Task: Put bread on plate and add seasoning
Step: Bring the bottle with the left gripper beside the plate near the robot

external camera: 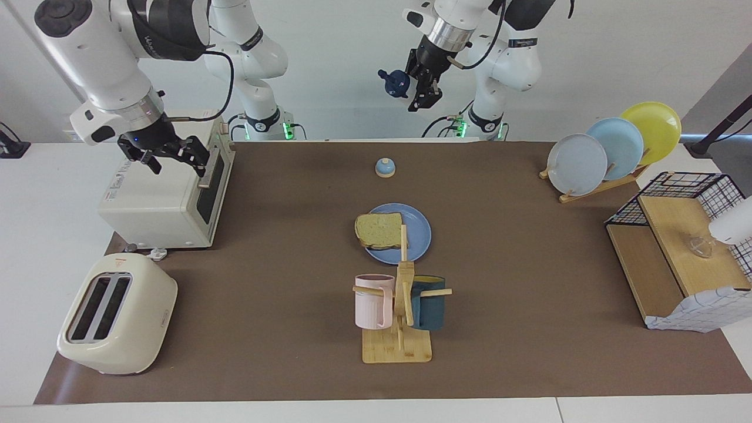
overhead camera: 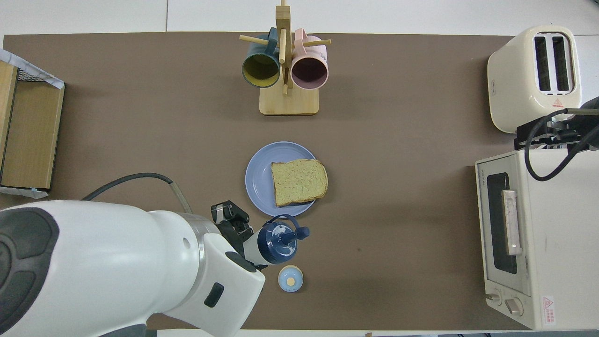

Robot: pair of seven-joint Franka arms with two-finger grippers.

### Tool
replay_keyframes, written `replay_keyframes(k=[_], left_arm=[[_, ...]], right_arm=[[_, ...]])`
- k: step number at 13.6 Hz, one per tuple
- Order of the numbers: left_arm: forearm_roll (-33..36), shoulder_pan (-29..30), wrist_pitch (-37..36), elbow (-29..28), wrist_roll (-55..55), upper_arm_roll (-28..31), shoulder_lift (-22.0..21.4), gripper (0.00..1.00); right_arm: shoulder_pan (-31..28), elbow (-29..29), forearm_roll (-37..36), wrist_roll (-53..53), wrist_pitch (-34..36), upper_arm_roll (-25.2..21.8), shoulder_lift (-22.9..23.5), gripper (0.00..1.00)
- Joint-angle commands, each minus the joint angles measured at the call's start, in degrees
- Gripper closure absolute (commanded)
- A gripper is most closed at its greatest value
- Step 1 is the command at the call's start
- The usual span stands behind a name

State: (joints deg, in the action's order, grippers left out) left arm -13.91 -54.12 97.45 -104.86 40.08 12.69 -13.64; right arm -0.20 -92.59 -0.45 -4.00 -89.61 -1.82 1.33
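Observation:
The bread lies flat on the blue plate in the middle of the mat, its crust overhanging the rim toward the right arm's end. My left gripper is raised high over the robots' edge of the table, above the mat between the plate and a small bell. It is shut on the seasoning, which is tipped sideways with its navy cap pointing toward the right arm's end. My right gripper hangs open and empty just over the toaster oven.
A blue-topped bell sits near the robots' edge. The mug rack, a toaster, the toaster oven, a rack of plates and a wooden shelf with a wire basket ring the mat.

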Motion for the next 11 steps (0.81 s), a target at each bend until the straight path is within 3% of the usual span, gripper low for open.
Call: replay_keyframes(k=[1,5,11], left_arm=[[-1.56,-0.55,1.69,-2.11,1.23,0.4,-1.92,1.0],[-2.62,-0.2,1.87,-2.11,1.23,0.75,-2.0,1.0],[-2.7,0.24,1.78,-2.02,1.05,0.84,-1.92,1.0]], right_arm=[[0.37,1.8,1.59,1.27,-0.04,-0.99,0.6,0.0],[0.46,3.2,0.81,1.36,3.73,-1.17,1.04,0.0],[0.29,2.85,1.07,3.56,2.95,-1.61,0.78,0.0]])
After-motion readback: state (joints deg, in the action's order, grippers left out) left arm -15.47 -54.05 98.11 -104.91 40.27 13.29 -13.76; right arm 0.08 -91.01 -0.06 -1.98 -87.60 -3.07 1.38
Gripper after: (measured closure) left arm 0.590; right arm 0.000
